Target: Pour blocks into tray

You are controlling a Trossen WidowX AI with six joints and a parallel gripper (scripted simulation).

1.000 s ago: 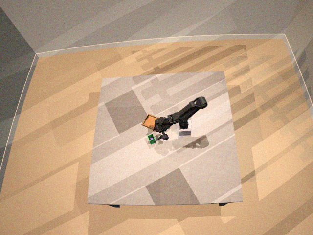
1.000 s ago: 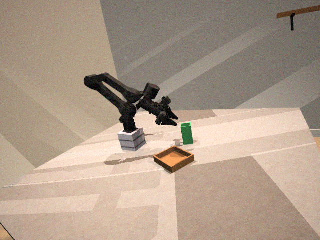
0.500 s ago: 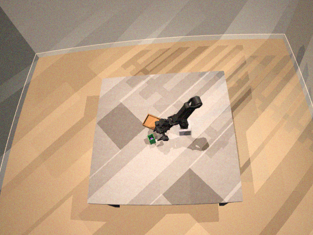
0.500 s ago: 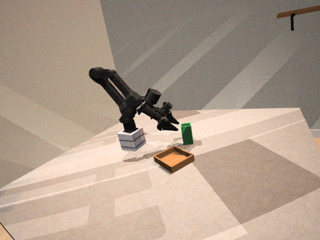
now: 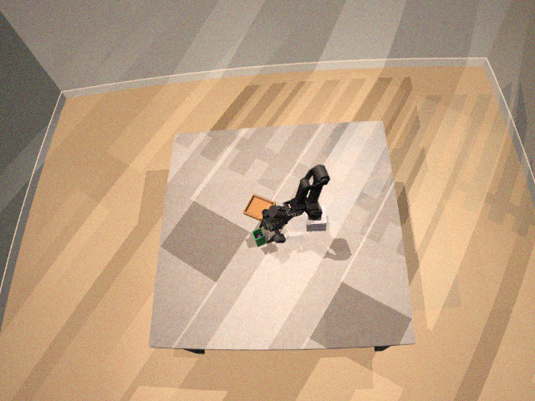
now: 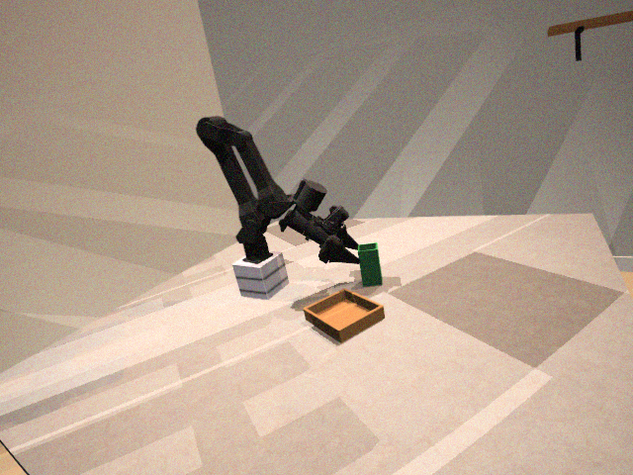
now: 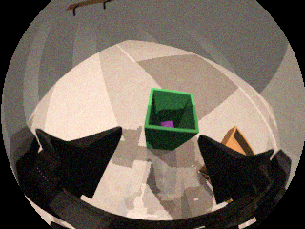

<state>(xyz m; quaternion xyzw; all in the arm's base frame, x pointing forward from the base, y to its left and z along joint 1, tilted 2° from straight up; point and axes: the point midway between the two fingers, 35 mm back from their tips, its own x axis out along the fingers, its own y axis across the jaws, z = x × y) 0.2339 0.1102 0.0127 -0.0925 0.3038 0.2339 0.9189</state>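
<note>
Cup (image 5: 262,243) (image 6: 371,265) (image 7: 167,139) upright on table, w/ purple block (image 5: 258,236) (image 7: 167,124) inside; gripper (image 5: 268,235) (image 6: 358,254) (image 7: 162,135) open, nothing held. Grasp, lift, tip over tray (image 5: 259,207) (image 6: 343,314) (image 7: 236,142) all TBD.

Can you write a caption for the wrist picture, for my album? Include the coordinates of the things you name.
The open hand (image 7: 162,135) reaches toward a green cup (image 7: 172,138) with something purple inside.

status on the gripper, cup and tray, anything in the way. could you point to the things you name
gripper (image 5: 264,230) (image 6: 359,255) (image 7: 162,135) open, empty; green cup (image 5: 258,239) (image 6: 370,264) (image 7: 172,138) upright on table, purple block inside; tray (image 5: 258,207) (image 6: 343,313) (image 7: 235,140) beside it, nothing seen blocking
</note>
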